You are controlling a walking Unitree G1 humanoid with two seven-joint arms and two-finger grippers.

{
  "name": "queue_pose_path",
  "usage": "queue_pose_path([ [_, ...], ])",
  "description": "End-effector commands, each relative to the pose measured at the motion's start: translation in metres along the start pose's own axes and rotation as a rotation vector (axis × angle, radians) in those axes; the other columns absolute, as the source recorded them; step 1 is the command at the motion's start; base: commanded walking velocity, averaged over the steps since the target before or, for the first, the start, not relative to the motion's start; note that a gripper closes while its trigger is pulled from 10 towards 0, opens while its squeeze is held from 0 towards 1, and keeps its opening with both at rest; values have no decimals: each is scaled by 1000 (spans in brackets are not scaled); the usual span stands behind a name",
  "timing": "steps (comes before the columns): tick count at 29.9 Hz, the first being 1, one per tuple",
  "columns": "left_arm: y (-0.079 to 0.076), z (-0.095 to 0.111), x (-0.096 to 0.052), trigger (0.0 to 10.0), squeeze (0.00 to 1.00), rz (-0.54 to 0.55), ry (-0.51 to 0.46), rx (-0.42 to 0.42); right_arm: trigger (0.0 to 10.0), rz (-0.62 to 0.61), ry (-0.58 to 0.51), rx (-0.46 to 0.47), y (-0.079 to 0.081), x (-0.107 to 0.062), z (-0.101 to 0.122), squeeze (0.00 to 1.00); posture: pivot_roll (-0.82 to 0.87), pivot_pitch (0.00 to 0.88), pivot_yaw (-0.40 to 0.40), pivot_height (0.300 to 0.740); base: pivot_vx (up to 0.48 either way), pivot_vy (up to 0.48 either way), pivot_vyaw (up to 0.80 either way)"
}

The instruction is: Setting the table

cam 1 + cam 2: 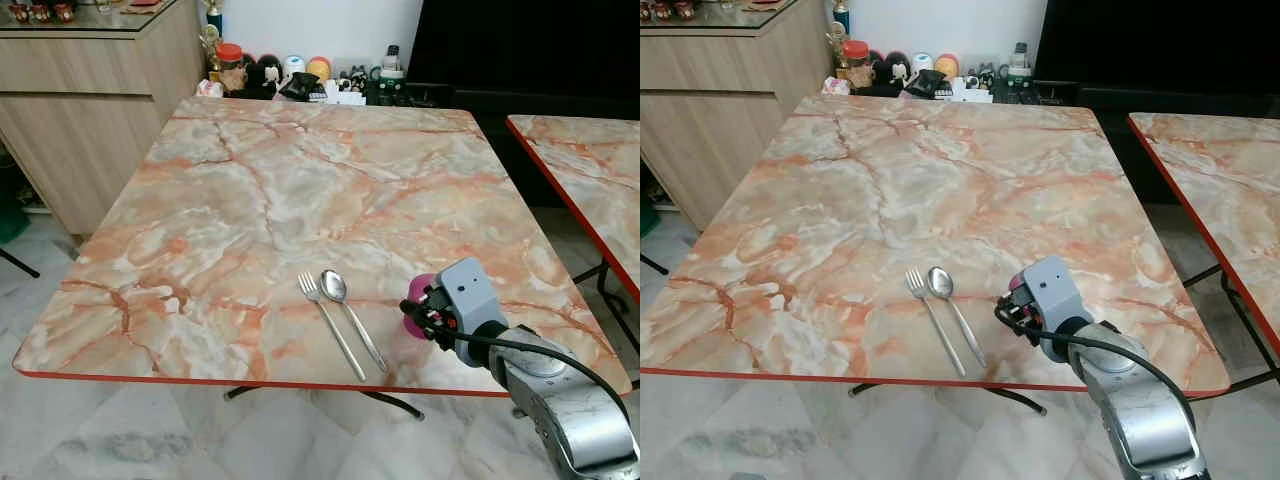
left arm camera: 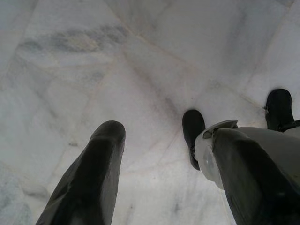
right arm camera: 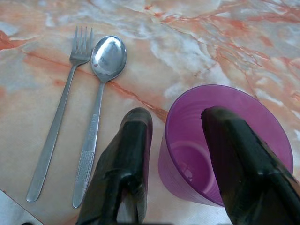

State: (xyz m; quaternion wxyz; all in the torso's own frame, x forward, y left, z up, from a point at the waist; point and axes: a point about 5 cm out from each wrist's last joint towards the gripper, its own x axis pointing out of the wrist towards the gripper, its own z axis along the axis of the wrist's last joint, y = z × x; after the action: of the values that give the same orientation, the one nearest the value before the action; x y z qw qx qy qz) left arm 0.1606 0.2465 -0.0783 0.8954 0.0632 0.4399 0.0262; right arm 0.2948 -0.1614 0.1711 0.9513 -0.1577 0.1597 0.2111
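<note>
**Open gripper at cup beside fork and spoon**

The right end effector [image 3: 176, 159] is open astride the rim of a purple cup [image 3: 225, 145], one finger inside, one outside. The cup stands upright, mouth up, apparently resting on the marble bench [image 1: 300, 180] near its front edge. Just left of it lie a fork [image 1: 328, 322] and spoon [image 1: 350, 316], parallel, heads pointing away from the robot. The left end effector [image 2: 159, 178] hangs spread over the floor [image 2: 93, 70].
</note>
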Motion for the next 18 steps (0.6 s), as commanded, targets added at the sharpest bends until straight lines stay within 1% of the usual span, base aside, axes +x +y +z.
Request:
queue_pose_path([
  [1, 1, -12, -3, 10000, 0, 1, 46, 9, 10000, -7, 15, 4, -1, 1, -4, 0, -5, 147, -19, 740, 0, 0, 0],
  [14, 1, -13, -3, 10000, 0, 1, 49, 8, 10000, -9, 22, 9, 1, 2, -7, 0, -7, 147, -18, 740, 0, 0, 0],
  [15, 1, -13, -3, 10000, 0, 1, 49, 8, 7098, -12, 22, 13, 0, 3, -8, 0, -7, 147, -18, 740, 0, 0, 0],
  [16, 1, -13, -3, 10000, 0, 1, 50, 8, 7098, -14, 22, 14, 0, 3, -8, 0, -7, 147, -18, 740, 0, 0, 0],
  [17, 1, -13, -3, 10000, 0, 1, 50, 8, 980, -12, 22, 13, 0, 3, -8, 0, -6, 148, -19, 740, 0, 0, 0],
  [18, 1, -13, -3, 10000, 0, 1, 50, 8, 0, -11, 22, 13, 0, 3, -8, 0, -5, 148, -20, 740, 0, 0, 0],
])
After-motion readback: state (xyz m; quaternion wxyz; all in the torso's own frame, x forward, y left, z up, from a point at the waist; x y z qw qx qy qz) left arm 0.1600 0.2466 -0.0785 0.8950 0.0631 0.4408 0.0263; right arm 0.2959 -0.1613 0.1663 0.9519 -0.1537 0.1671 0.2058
